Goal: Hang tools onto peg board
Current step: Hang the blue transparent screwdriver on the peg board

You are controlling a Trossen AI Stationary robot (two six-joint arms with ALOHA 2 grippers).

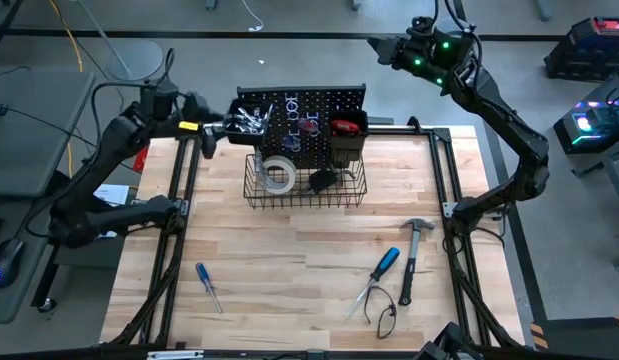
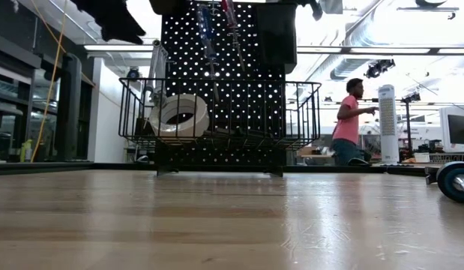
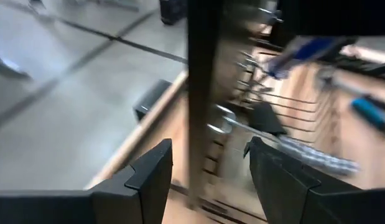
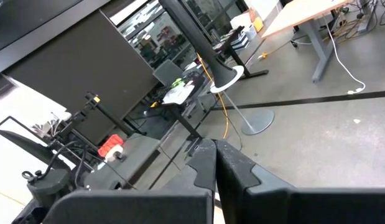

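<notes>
L fingers [image 3: 208, 177] open by peg board [image 1: 304, 115] bin; R fingers [image 4: 214, 163] closed, raised.

Pale glossy wooden tabletop [image 1: 299, 260], black wire basket [image 1: 305, 195]

Left end effector [image 1: 211, 131] out at rear left, fingers [image 3: 148, 177] parted. Right end effector [image 1: 377, 48] raised high, rear right, fingers pressed together.
</notes>
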